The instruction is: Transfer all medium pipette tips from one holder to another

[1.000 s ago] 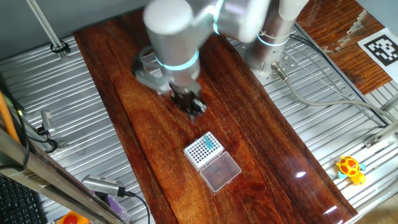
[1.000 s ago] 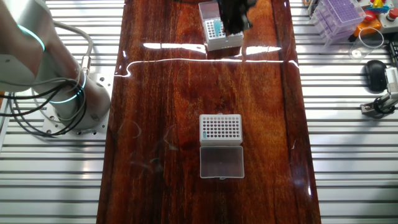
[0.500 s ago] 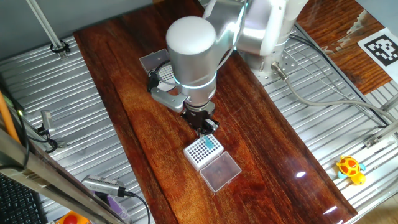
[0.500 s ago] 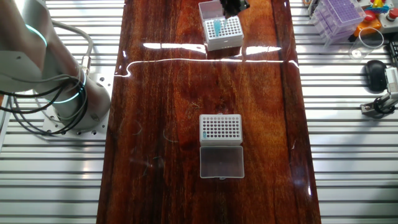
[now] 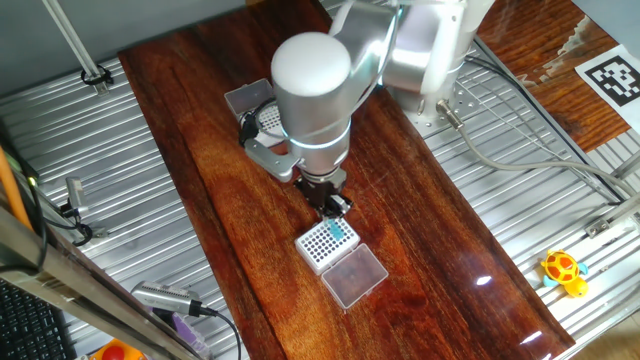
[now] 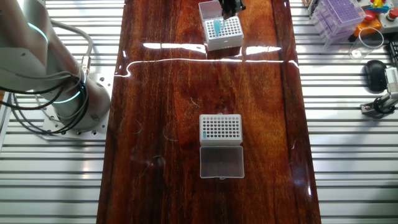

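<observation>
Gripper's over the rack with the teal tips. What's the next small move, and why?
Probably a short, straight descent. The gripper hangs just above the teal pipette tips clustered at one corner of the rack, apparently not yet touching them. Whether its fingers are open or shut, and whether they are lined up on a single tip, cannot be told.

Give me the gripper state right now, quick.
Gripper: cannot tell whether open or shut; the fingertips are small and dark, low over the tips in the rack. Cannot tell whether anything is held, either.
</observation>
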{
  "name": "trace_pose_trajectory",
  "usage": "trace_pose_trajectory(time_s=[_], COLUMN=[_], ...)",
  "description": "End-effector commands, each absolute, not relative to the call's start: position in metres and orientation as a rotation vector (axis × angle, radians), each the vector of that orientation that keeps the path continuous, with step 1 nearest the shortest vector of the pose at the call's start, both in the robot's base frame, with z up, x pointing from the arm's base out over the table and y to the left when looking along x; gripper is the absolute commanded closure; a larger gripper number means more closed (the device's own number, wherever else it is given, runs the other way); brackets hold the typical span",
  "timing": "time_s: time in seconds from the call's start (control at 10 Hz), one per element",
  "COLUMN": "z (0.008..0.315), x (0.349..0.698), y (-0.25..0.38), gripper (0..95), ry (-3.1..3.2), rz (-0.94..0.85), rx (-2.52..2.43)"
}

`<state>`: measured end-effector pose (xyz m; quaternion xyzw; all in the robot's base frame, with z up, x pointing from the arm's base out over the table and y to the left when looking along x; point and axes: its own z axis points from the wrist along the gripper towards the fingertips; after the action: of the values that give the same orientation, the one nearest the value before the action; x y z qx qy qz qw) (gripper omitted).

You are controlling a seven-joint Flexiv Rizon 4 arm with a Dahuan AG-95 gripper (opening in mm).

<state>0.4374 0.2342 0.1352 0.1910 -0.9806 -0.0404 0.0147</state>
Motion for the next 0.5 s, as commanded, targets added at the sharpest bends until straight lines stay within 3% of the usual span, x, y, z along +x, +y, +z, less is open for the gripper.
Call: trace_pose_trajectory(time_s=[0.1,0.5], z=[0.1348,0.1306], x=[0.4337,0.4311], y=[0.2319,0.2348], gripper=[95.0,95.0], ry=[-3.059,-3.067], rz=[-0.135,-0.138], rx=[0.611,0.604])
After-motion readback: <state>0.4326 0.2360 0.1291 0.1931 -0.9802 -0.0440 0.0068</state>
